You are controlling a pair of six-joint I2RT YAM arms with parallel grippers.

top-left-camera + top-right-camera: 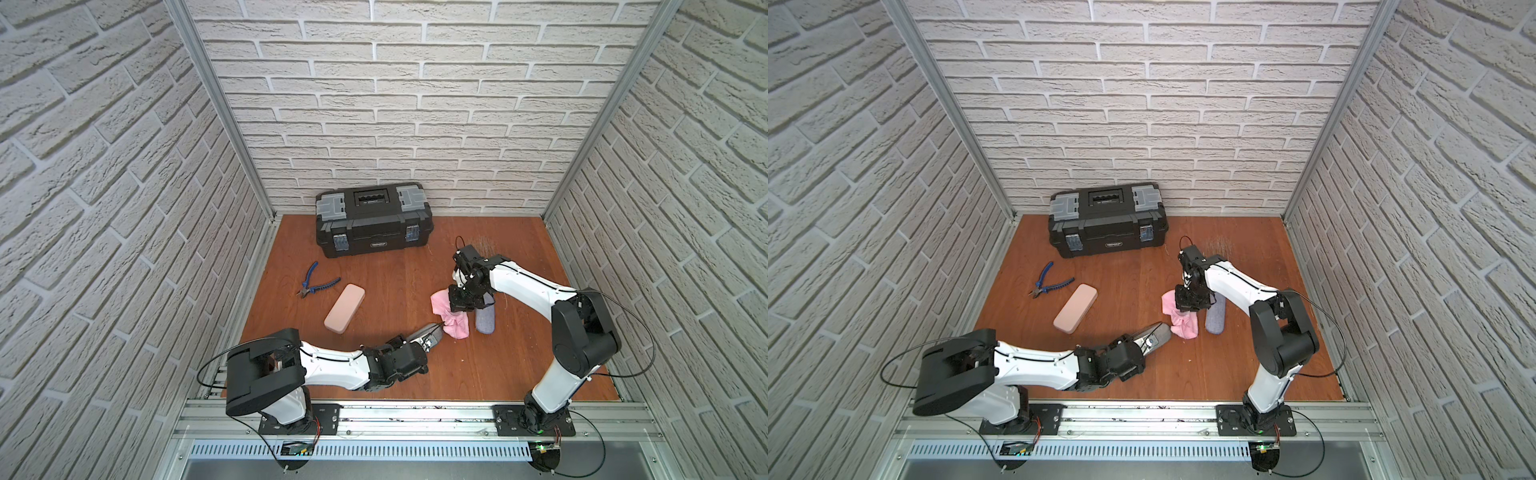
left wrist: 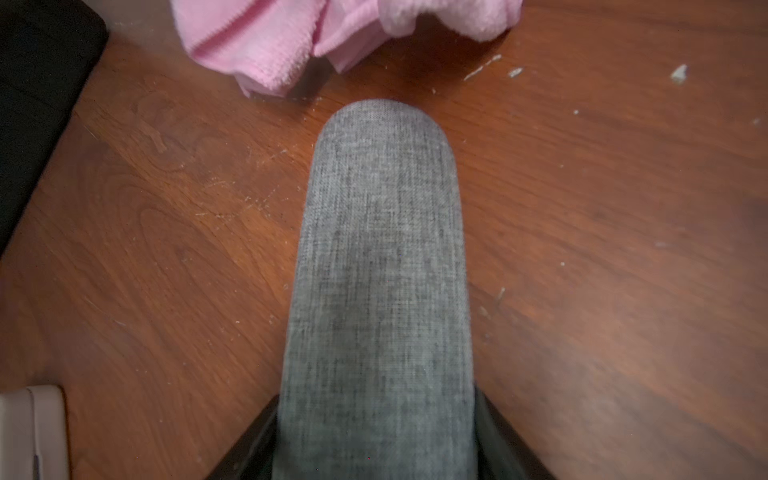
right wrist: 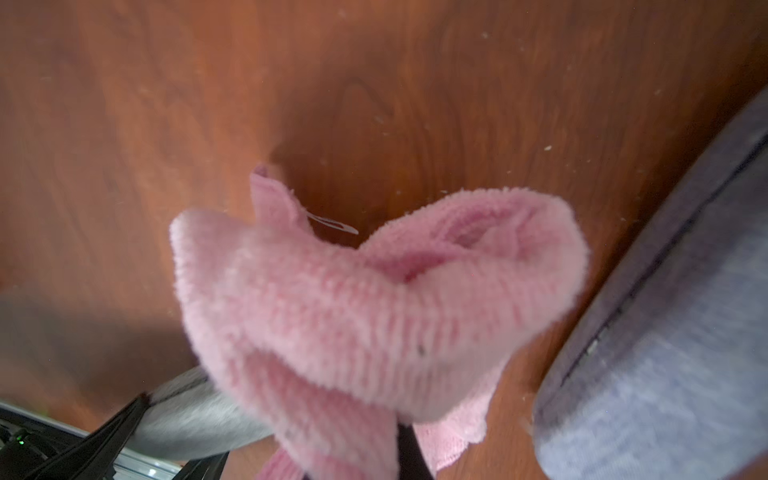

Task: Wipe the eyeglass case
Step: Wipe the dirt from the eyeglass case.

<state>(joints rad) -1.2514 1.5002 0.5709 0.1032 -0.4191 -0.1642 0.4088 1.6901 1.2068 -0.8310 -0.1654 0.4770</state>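
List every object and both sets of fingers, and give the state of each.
Toolbox: lid shut.
Pliers: lying flat, handles spread.
Pink case: closed, lying flat.
Blue-grey case: closed, lying flat.
Grey case: gripped at one end.
Pink cloth: bunched, gripped.
Left fingers: shut on grey case.
Right fingers: shut on pink cloth.

Both top views look from high above the front rail [image 1: 415, 415], steeply down toward the back wall [image 1: 415, 124], taking in the whole table [image 1: 395, 291] (two nearly equal pictures). The left wrist view looks close along the grey case [image 2: 378, 270] toward the pink cloth [image 2: 257, 45]. The right wrist view sits very near over the pink cloth [image 3: 353, 299], facing the tabletop, and all four views share that cloth.
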